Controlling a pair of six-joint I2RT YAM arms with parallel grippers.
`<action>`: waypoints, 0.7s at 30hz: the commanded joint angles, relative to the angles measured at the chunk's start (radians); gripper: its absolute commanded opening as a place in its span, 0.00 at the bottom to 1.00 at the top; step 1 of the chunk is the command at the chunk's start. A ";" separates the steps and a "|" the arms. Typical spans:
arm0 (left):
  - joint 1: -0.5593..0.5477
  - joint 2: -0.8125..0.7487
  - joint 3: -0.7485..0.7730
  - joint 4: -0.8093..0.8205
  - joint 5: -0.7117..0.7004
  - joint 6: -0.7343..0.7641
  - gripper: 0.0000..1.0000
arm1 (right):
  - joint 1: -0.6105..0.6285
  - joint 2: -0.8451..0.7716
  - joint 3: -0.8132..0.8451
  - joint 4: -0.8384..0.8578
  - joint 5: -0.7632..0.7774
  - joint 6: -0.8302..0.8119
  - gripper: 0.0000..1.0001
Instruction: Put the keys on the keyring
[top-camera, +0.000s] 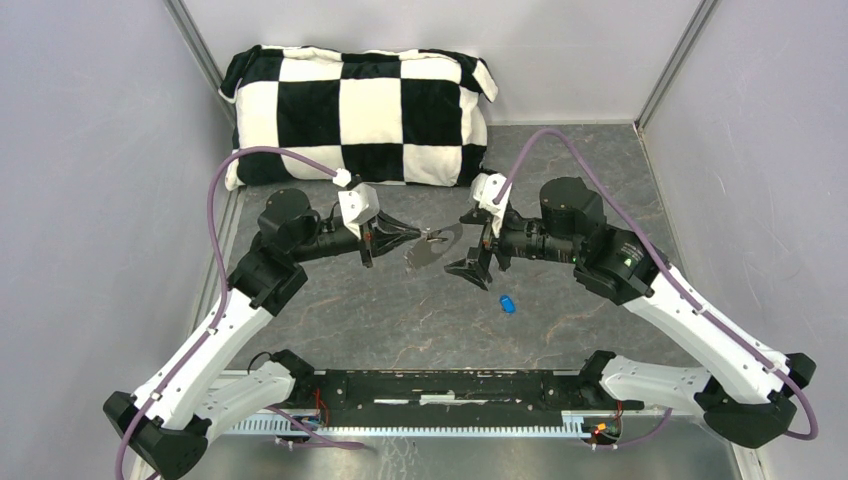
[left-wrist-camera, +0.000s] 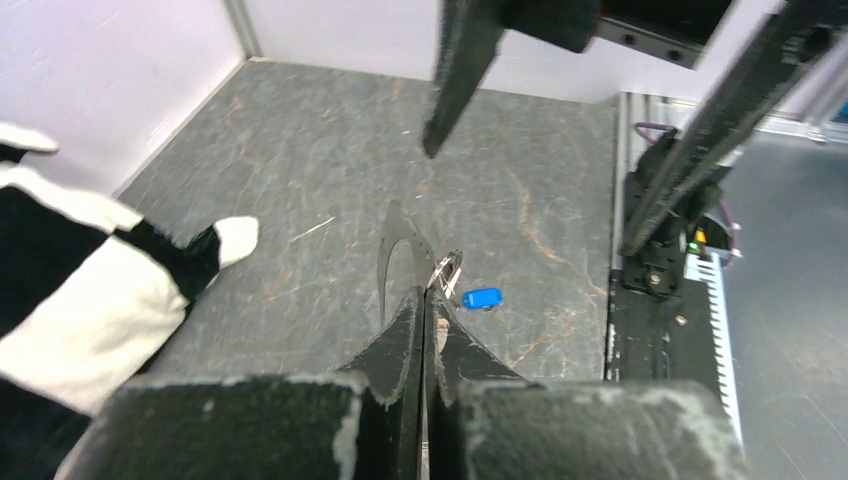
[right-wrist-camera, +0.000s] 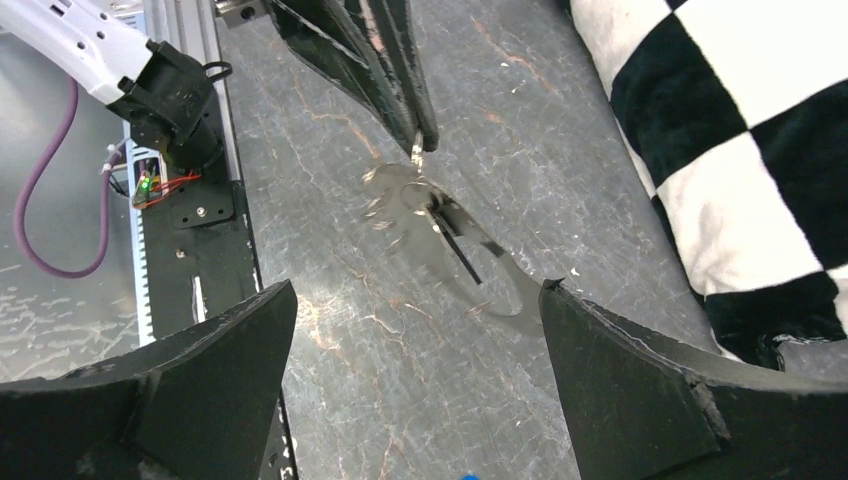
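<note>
**Desk:** Where does the keyring sit?

**Picture editor:** The keyring (right-wrist-camera: 396, 198) is held up off the worktop (top-camera: 380, 310), to judge by the dark patch under it. The left hand (top-camera: 419, 236) grips it at the rim, fingers pressed together on the wire. It blurs in the right wrist view, so the beaded edge barely reads.

**Desk:** And the keys?

**Picture editor:** The blue key (top-camera: 507, 303) lies flat on the worktop. It is on the near side of the keyring, toward the right arm, and clear of the wire. Its long axis appears to run roughly crosswise to the line on which the two hands face each other across the keyring, a little slanted. The black key cannot be made out for certain. A dark sliver just beside the keyring in the right wrist view may be the key or only shadow.

**Desk:** Which hand is better placed for the blue one?

**Picture editor:** The right hand (top-camera: 458, 242). It faces the keyring from just beside it, fingers spread wide and holding nothing. The blue key lies below it, back toward its own arm. The left hand is on the keyring's other side and occupied. The right would likely have to drop and draw away from the keyring, then close across the key's narrow width.

**Desk:** Anything behind?

**Picture editor:** A black-and-white checked pillow (top-camera: 360, 115) lies beyond the keyring, well apart.
</note>
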 joint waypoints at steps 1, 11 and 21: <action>-0.001 -0.028 -0.017 0.075 -0.170 -0.066 0.02 | 0.016 -0.015 -0.078 0.125 0.040 0.035 0.98; -0.001 -0.008 -0.003 0.111 -0.259 -0.070 0.02 | 0.159 0.024 -0.231 0.398 0.252 0.084 0.98; -0.002 -0.014 -0.009 0.120 -0.290 -0.077 0.02 | 0.260 0.112 -0.339 0.671 0.531 0.110 0.98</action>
